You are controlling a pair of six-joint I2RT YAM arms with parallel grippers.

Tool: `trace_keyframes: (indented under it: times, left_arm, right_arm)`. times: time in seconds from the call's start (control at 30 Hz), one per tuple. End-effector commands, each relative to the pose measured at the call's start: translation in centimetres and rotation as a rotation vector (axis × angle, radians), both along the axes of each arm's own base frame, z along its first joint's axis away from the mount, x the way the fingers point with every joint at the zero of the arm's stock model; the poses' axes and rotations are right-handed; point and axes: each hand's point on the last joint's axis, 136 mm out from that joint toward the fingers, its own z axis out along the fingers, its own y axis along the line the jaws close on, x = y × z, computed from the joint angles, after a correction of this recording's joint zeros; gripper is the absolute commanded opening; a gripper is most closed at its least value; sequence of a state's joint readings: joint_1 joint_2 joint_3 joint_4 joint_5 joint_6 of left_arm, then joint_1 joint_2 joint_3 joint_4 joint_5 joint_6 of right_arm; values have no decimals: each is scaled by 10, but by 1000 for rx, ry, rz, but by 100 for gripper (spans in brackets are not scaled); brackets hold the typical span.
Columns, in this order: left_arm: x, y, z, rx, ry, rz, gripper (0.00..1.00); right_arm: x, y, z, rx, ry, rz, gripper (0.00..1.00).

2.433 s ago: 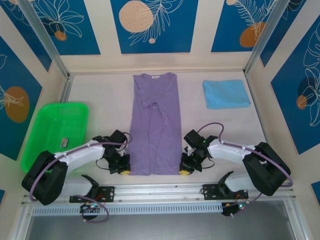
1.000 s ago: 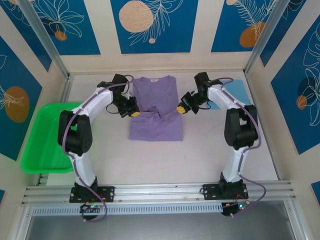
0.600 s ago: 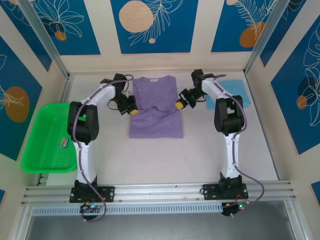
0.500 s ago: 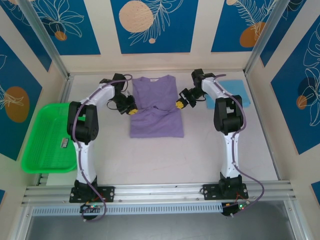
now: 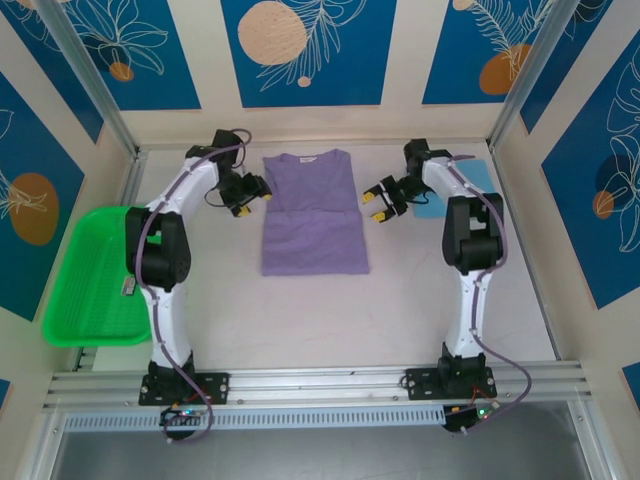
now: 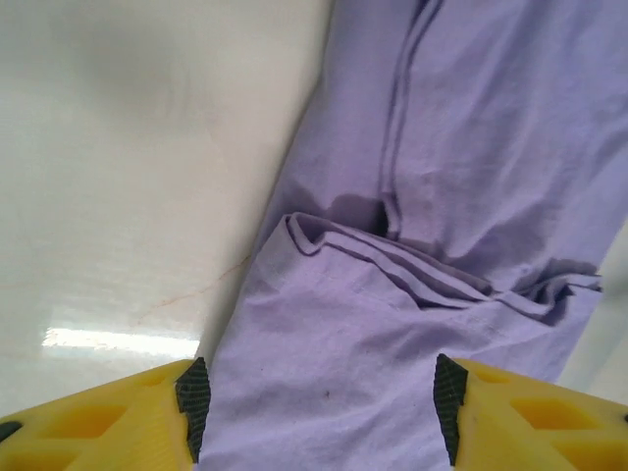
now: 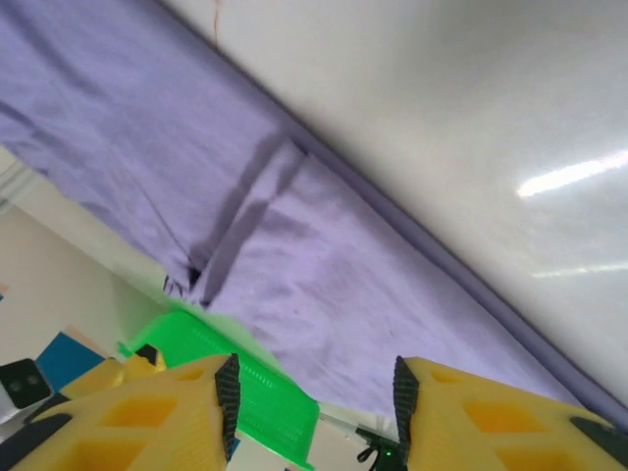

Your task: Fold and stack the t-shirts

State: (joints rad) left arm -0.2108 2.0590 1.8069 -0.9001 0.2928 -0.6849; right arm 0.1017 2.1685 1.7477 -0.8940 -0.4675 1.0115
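White desk point(image 5: 300, 310): carried every item listed below.

Lavender t-shirt point(image 5: 314, 225): lay flat at the middle-far part of the desk, collar toward the back wall, doubled over into a compact rectangle. A soft ridge of cloth ran across it in both wrist views. Judged folded at least in 1 direction; a further fold may be due.

Green tray point(image 5: 80, 300): sat at the left edge of the desk, well apart from both shirts. It held 1 small dark item point(image 5: 128, 287), too small to identify, and no cloth.

Sky-blue t-shirt point(image 5: 486, 175): a folded rectangle at the far right, partly hidden beneath the right arm, apart from the lavender one. Judged finished as a fold; stacking of the 2 shirts not yet done.

Left claw point(image 5: 248, 194): just beside the lavender shirt's left edge, fingers spread, nothing between them.

Right claw point(image 5: 377, 205): just beside the shirt's right edge, fingers likewise spread and empty.
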Motion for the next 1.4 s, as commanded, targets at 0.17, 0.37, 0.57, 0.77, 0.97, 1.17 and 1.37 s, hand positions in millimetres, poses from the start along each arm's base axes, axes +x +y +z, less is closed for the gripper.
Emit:
trace_keyframes:
  times: [0.17,0.37,0.57,0.77,0.97,1.17,1.37]
  left_arm:
    - [-72,-78,17,-72,-45,-291,34]
    - [-106,-107,-43,-79,22,-291,32]
    - [-137,-72,-106,88,93,-280,30]
    - [-196,-44,-125,118,190,-301,31]
    - [-255,-14,-127,177,253,-312,34]
    - [-294,11,-114,224,285,-288,44]
    - [-264,7,-47,233,118,-286,53]
  right_arm:
    - [-77,65,33,58,-188,188,34]
    - [-110,78,-30,45,-55,173,27]
    - [-141,69,-79,-49,44,211,26]
    - [-190,43,-101,-146,90,234,26]
    - [-253,24,-109,-223,67,304,27]
    - [-288,8,-102,-293,-3,357,33]
    - [-271,13,-41,-229,-214,288,46]
